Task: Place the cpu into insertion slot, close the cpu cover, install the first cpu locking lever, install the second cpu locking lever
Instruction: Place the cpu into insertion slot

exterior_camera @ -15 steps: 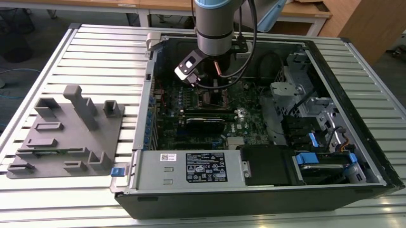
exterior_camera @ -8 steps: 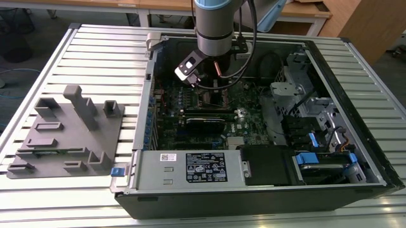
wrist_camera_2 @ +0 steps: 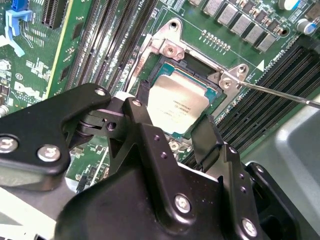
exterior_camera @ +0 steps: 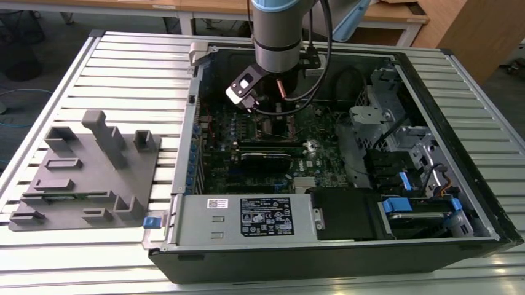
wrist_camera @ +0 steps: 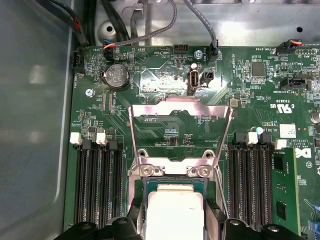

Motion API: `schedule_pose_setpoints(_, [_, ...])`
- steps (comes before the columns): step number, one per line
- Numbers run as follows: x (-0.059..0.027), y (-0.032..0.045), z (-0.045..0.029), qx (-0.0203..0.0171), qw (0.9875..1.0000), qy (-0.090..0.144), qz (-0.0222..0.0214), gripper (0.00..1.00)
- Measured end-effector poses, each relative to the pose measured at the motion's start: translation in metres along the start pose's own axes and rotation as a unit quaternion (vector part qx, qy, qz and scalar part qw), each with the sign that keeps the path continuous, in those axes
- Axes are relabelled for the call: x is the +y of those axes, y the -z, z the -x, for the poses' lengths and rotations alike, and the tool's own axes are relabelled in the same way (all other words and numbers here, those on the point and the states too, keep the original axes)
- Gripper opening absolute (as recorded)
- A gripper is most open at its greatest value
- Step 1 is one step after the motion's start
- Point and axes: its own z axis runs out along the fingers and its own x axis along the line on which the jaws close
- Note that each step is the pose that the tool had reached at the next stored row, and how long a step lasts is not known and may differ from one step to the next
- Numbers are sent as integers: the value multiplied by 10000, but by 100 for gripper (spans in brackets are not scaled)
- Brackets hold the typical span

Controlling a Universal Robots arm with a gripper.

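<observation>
Cpu (wrist_camera_2: 176, 107) lies in the insertion slot (wrist_camera_2: 182, 64) between the parted jaws, which grip nothing.

A black printed label (exterior_camera: 267, 216) sits on the grey power supply box (exterior_camera: 205, 228), with a small white sticker (exterior_camera: 217, 203) just beside it. Their lines are too fine to make out. Faint grey print crosses the cpu (wrist_camera_2: 177, 106) top, and white lettering dots the green circuit board (wrist_camera: 165, 82).

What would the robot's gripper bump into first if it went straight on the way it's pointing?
Most likely the insertion slot, right in front of the gripper. How much gap is left, I can't tell.
</observation>
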Motion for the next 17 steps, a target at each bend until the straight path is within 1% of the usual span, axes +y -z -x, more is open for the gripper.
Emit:
schedule_pose_setpoints(5, [0, 0, 0, 0, 10000, 0, 0, 60])
schedule_pose_setpoints(14, [10, 88, -1, 0, 10000, 0, 0, 60])
schedule_pose_setpoints(17, [10, 90, -1, 0, 10000, 0, 0, 60])
